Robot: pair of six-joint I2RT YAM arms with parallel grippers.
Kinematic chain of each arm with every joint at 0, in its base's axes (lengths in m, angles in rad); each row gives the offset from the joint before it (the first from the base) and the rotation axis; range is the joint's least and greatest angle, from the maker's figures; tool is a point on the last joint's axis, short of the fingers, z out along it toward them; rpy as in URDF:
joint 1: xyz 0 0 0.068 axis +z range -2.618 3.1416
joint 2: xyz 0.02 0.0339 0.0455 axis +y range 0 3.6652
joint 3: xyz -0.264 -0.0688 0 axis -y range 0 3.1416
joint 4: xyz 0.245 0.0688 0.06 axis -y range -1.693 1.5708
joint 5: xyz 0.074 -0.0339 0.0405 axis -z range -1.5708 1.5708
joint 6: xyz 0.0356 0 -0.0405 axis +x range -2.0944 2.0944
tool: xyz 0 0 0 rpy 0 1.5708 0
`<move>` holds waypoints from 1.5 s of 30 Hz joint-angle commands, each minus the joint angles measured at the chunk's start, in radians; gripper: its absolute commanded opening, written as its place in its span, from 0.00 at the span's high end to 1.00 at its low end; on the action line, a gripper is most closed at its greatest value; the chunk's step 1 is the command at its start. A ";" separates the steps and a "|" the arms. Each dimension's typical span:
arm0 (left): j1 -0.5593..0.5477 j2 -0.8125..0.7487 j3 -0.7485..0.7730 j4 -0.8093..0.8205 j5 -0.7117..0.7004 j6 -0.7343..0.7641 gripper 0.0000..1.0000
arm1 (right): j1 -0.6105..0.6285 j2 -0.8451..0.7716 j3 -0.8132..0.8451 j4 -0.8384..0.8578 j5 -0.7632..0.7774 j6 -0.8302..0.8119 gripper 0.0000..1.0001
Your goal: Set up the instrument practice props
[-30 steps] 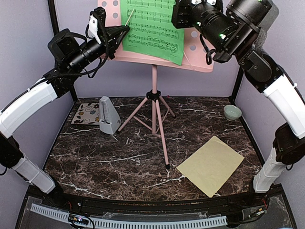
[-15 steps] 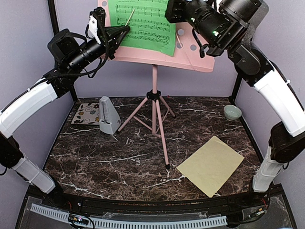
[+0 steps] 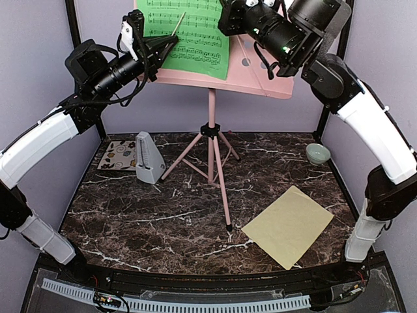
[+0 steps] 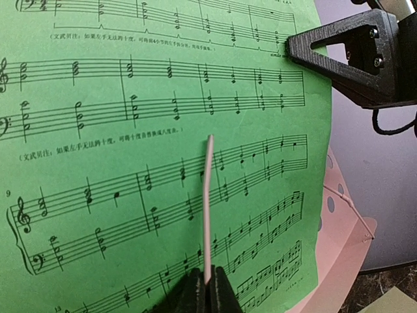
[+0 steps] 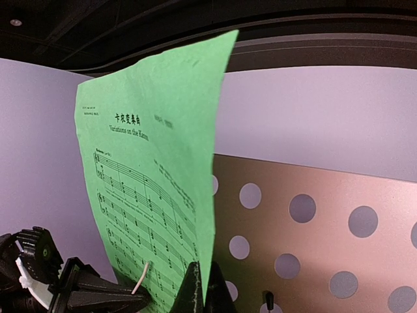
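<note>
My left hand [image 4: 207, 290] pinches the pink wire [image 4: 207, 195] clear so my right hand [image 5: 199, 290], clamped on the green page [image 3: 189, 32], can tuck it under.

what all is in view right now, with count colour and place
music stand: 1, pink, mid-table on tripod legs
green page: 1, green, in front of the stand's desk
yellow page: 1, pale yellow, flat, near right
metronome: 1, grey-white, far left
flower card: 1, patterned, beside the metronome
bowl: 1, pale green, far right
thin rod: 1, pale pink, across the green page
table: 1, dark marble
left gripper: black, pinching the thin rod
right gripper: black, pinching the green page's edge
</note>
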 commanded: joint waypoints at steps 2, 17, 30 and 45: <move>-0.015 -0.026 0.020 0.076 0.051 0.004 1.00 | -0.024 0.022 0.020 0.032 -0.060 0.046 1.00; -0.015 -0.014 0.039 0.058 0.070 0.012 1.00 | -0.091 0.077 0.067 0.000 -0.166 0.118 1.00; -0.015 -0.004 0.049 0.056 0.077 0.010 1.00 | -0.095 0.110 0.088 0.019 -0.194 0.103 1.00; -0.015 0.007 0.054 0.064 0.082 0.008 1.00 | -0.099 0.097 0.082 0.035 -0.187 -0.011 0.97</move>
